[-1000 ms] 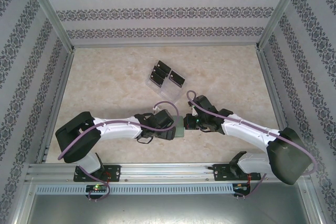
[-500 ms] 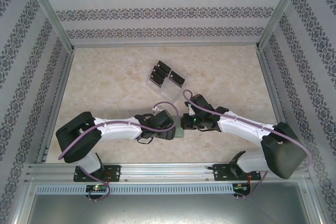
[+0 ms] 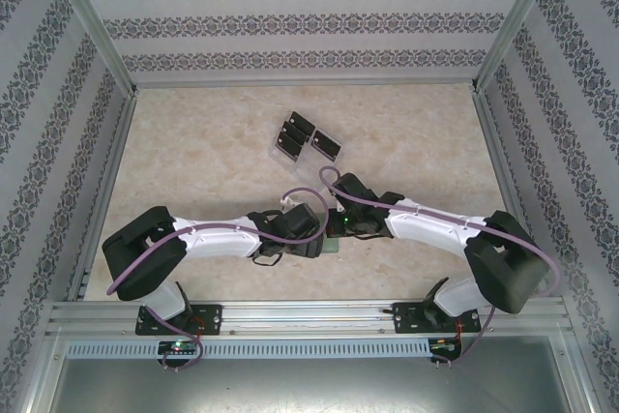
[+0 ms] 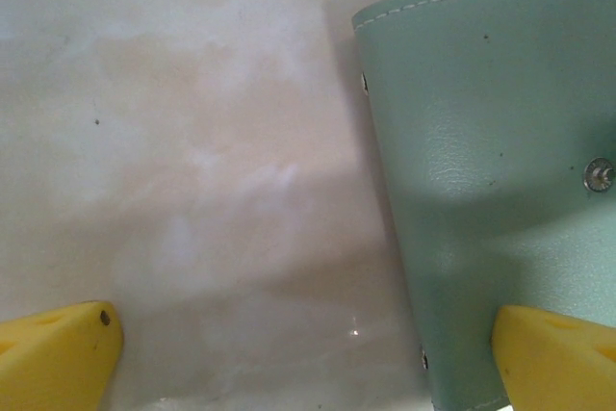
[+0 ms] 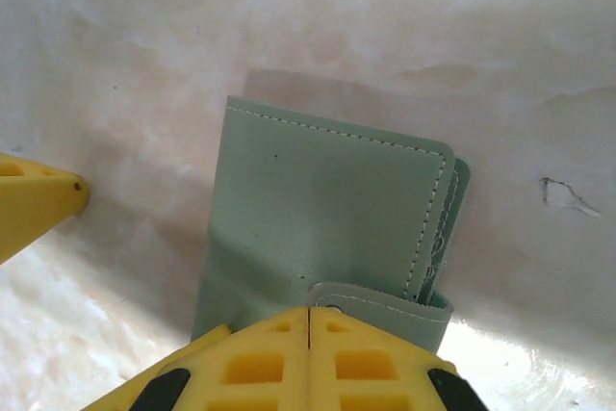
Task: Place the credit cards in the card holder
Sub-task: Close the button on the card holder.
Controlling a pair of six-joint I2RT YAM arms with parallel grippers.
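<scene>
right arm leftward, at card holder edge

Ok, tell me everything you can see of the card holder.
The card holder is a pale grey-green, leather-looking wallet with light stitching, small rivets and a bare snap stud. It lies flat and folded on the marbled table, its clasp tab undone and curling up. The shut right gripper sits at that tab; whether it pinches it is unclear. One finger of the open left gripper overlaps one corner.

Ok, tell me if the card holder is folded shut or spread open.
Folded shut: in the right wrist view the card holder lies with its stitched cover over the back leaf.
</scene>
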